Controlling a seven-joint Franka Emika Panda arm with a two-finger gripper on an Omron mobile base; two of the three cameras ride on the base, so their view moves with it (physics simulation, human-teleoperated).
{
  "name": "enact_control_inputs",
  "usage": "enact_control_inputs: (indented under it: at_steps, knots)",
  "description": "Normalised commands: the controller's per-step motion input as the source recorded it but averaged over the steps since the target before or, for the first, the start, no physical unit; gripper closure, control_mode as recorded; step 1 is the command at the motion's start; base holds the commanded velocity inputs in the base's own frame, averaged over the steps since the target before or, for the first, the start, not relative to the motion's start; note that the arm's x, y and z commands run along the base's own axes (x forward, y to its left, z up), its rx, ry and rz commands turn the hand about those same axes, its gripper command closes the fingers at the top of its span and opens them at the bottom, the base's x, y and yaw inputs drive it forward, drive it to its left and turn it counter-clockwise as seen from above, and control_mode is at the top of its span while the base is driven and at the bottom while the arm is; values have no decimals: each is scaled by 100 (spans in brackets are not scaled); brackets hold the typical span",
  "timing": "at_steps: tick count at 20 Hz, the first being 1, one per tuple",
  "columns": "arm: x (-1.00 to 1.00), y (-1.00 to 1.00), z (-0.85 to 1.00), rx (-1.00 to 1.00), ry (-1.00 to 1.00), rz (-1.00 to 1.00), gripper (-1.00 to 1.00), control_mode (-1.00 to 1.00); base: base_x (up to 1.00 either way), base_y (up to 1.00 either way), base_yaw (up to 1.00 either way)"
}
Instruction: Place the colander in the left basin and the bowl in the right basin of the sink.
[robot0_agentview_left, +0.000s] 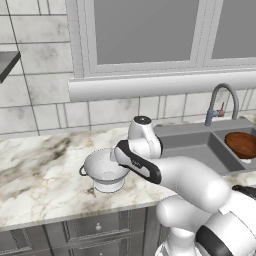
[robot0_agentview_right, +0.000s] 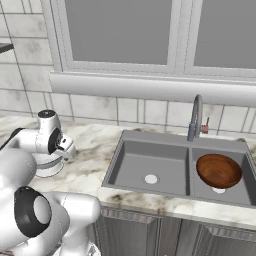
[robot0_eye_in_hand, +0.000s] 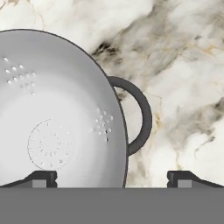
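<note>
The tool (robot0_eye_in_hand: 112, 179) hangs spread wide over the colander's (robot0_eye_in_hand: 57, 113) rim, one fingertip (robot0_eye_in_hand: 41, 178) above its inside and the other above the marble desk (robot0_eye_in_hand: 183, 87), holding nothing. The rim and a dark loop handle (robot0_eye_in_hand: 142, 116) lie between the tips. The colander stands upright on the desk left of the sink (robot0_agentview_right: 125, 145). The left basin (robot0_agentview_right: 150, 167) holds nothing, and the bowl (robot0_agentview_right: 218, 171) lies tilted in the right basin (robot0_agentview_right: 240, 192).
</note>
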Motion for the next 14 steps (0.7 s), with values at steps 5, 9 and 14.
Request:
enact_control_inputs:
  at_steps: [5, 9, 14]
  knots:
    - [11, 3, -15, 0, 0, 0, -100, -100, 0, 0, 0]
    - [11, 4, -14, 0, 0, 0, -100, -100, 0, 0, 0]
    - [9, 4, -14, 0, 0, 0, -100, -100, 0, 0, 0]
